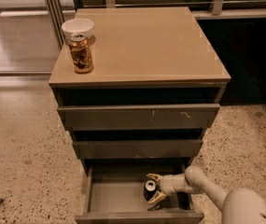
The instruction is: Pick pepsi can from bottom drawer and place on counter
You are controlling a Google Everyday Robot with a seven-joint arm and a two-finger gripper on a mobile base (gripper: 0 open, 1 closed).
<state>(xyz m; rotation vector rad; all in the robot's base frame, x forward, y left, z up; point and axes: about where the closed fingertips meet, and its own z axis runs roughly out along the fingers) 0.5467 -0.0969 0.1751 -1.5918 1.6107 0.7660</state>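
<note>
The pepsi can (150, 189) stands upright on the grey floor of the open bottom drawer (116, 195), towards its right side. My gripper (154, 188) reaches in from the lower right, and its two tan fingers (153, 177) sit on either side of the can, spread apart around it. The tan counter (146, 45) tops the cabinet above.
A brown-gold patterned can (80, 53) and a white bowl (78, 28) stand at the counter's left edge. The two upper drawers (139, 118) are pulled out a little. Speckled floor surrounds the cabinet. A dark recess lies to the right.
</note>
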